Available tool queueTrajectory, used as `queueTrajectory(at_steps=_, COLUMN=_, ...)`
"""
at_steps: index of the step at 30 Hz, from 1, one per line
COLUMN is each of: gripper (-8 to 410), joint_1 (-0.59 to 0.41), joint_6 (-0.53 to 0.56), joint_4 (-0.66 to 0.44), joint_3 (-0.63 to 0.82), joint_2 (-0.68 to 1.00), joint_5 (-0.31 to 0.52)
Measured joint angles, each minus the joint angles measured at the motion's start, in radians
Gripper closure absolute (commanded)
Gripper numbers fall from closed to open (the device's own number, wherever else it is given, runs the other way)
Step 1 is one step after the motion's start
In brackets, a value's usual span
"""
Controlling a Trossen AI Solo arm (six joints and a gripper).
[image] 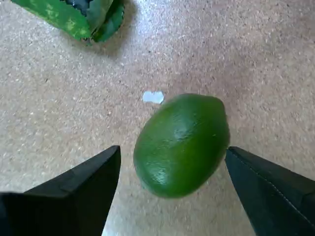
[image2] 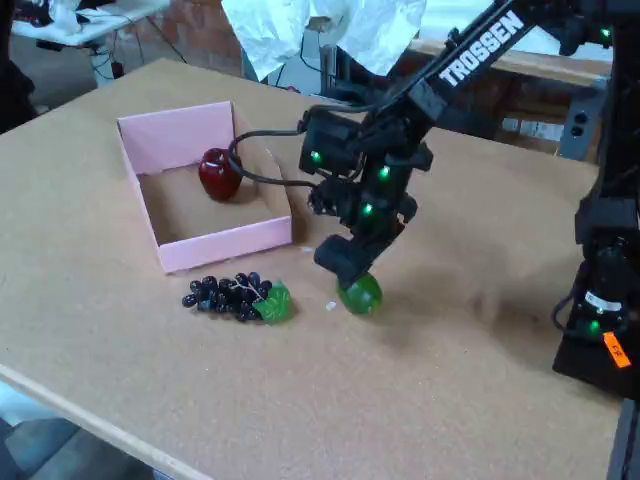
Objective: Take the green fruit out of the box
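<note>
Fixed view: green fruit (image2: 361, 294) on tabletop (image2: 470, 370), centre of frame, outside pink box (image2: 228, 243), right of grape bunch (image2: 235, 297). Red apple (image2: 219, 174) inside box, near back wall, upper left of frame. Gripper (image2: 356, 280) directly over fruit, arm (image2: 470, 55) reaching in from upper right.

Wrist view: fruit (image: 181, 144) centre frame between black fingers (image: 83, 184), jaws spread, narrow gaps on both sides, no contact visible. Small white scrap (image: 153, 97) just above fruit. Green leaf (image: 81, 17) at upper left.
</note>
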Motion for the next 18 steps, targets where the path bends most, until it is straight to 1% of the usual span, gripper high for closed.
queueTrajectory(at_steps=5, gripper=108, joint_1=0.004, joint_6=0.001, joint_4=-0.096, joint_3=0.054, joint_2=-0.013, joint_5=-0.001)
queueTrajectory(at_steps=18, gripper=109, joint_1=0.015, joint_6=0.013, joint_4=-0.228, joint_3=0.098, joint_2=-0.127, joint_5=0.000)
